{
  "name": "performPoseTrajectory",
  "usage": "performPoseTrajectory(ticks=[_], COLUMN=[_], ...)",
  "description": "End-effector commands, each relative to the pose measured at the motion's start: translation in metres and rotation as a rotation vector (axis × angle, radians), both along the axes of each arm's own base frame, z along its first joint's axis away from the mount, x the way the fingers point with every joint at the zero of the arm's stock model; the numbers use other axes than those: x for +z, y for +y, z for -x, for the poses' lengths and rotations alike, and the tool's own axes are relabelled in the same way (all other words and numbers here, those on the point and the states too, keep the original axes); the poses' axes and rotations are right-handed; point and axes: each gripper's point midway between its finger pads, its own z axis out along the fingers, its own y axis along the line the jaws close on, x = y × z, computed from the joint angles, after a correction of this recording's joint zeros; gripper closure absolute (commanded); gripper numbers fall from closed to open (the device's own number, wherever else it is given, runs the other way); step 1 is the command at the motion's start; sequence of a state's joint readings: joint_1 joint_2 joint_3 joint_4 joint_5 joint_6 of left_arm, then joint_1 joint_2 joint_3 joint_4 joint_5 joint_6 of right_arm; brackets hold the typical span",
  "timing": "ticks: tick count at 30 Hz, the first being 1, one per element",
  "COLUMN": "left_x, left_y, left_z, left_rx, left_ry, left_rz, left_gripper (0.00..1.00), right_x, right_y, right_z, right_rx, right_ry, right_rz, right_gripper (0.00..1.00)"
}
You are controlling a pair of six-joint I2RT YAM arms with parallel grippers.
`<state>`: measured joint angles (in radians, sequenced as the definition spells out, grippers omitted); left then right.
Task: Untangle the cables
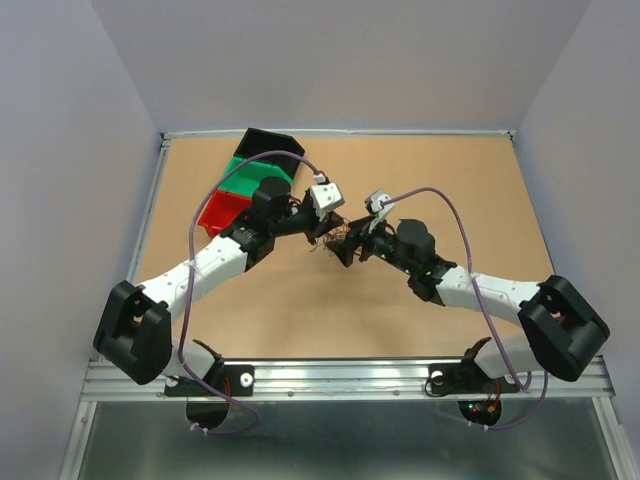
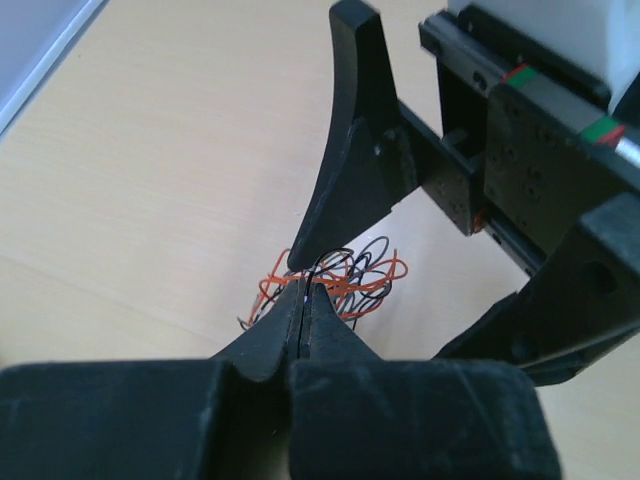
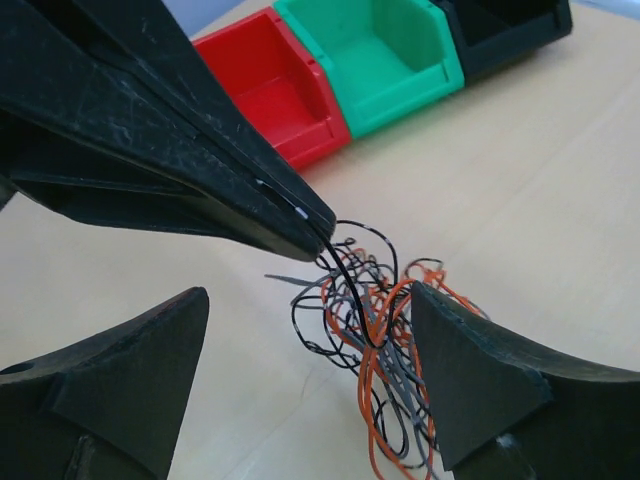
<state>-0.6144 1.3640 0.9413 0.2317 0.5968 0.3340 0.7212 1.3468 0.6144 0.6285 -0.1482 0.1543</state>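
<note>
My left pincer clamps a black strand of the hair-thin orange-and-black wire cables | right pincer apart, straddling the bunch | tan wooden counter.

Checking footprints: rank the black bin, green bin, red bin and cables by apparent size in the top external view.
1. black bin, green bin, red bin: they look alike and each is partly hidden, so tied.
2. cables: clearly smallest.

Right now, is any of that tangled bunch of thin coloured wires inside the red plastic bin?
No, the red plastic bin shows a bare floor, and the tangled bunch of thin wires is out over the tan table.
</note>
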Motion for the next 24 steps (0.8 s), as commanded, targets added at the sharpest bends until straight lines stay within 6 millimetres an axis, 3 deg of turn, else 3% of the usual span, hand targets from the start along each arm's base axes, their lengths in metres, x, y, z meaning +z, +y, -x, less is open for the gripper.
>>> performPoseTrajectory(ticks=[1,3,4,5,6,8,9,10,11,12,13,14,15,16,18,20,21,22,23,24], left_x=[0.052,0.074,0.085,0.100,0.134,0.165,0.224,0.251,0.260,0.339,0.369,0.387,0.448,0.470,0.510,0.520,0.542,0.519,0.523,0.523], left_y=[-0.007,-0.008,-0.008,-0.008,-0.008,-0.009,-0.005,0.000,0.000,0.022,0.040,0.048,0.086,0.102,0.143,0.167,0.191,0.206,0.230,0.259], left_z=[0.002,0.000,-0.001,0.001,-0.001,-0.002,-0.004,-0.007,-0.018,-0.018,-0.024,-0.036,-0.021,-0.017,-0.008,-0.005,0.023,0.000,0.017,0.019], left_rx=[-0.010,0.006,0.008,0.017,0.019,0.030,0.051,0.075,0.117,0.208,0.279,0.340,0.428,0.480,0.613,0.705,0.728,0.874,0.940,1.059], left_ry=[-0.034,-0.024,-0.044,-0.021,-0.050,-0.009,-0.085,-0.108,-0.085,-0.203,-0.239,-0.259,-0.335,-0.373,-0.466,-0.511,-0.581,-0.540,-0.561,-0.584], left_rz=[0.105,0.148,0.163,0.200,0.250,0.297,0.365,0.388,0.373,0.474,0.516,0.541,0.664,0.712,0.833,0.892,0.984,0.986,1.050,1.129], left_gripper=[1.00,1.00,1.00,1.00,1.00,1.00,1.00,1.00,1.00,1.00,1.00,1.00,1.00,1.00,1.00,1.00,1.00,1.00,1.00,1.00], right_x=[0.015,0.007,0.013,0.002,0.000,-0.006,-0.008,-0.009,-0.019,-0.024,-0.029,-0.035,-0.041,-0.044,-0.049,-0.054,-0.057,-0.066,-0.071,-0.077], right_y=[0.023,0.028,0.028,0.029,0.028,0.028,0.025,0.025,0.024,0.024,0.021,0.017,0.007,0.001,-0.023,-0.050,-0.067,-0.105,-0.136,-0.155], right_z=[-0.002,-0.013,-0.014,-0.019,-0.024,-0.031,-0.038,-0.039,-0.041,-0.042,-0.045,-0.046,-0.053,-0.057,-0.066,-0.075,-0.078,-0.082,-0.087,-0.087], right_rx=[0.101,0.080,0.075,0.063,0.037,0.004,-0.040,-0.048,-0.061,-0.064,-0.090,-0.113,-0.180,-0.222,-0.355,-0.497,-0.586,-0.775,-0.883,-0.926], right_ry=[-0.095,-0.082,-0.100,-0.085,-0.088,-0.088,-0.085,-0.085,-0.060,-0.051,-0.043,-0.027,-0.019,-0.013,0.002,0.052,0.077,0.105,0.187,0.225], right_rz=[-0.055,-0.047,-0.060,-0.050,-0.053,-0.076,-0.087,-0.097,-0.092,-0.086,-0.078,-0.074,-0.064,-0.061,-0.062,-0.102,-0.125,-0.150,-0.232,-0.271], right_gripper=[0.14,0.18,0.18,0.20,0.32,0.54,0.77,0.83,0.85,0.84,0.82,0.81,0.81,0.81,0.87,0.94,0.96,0.98,0.99,0.99])
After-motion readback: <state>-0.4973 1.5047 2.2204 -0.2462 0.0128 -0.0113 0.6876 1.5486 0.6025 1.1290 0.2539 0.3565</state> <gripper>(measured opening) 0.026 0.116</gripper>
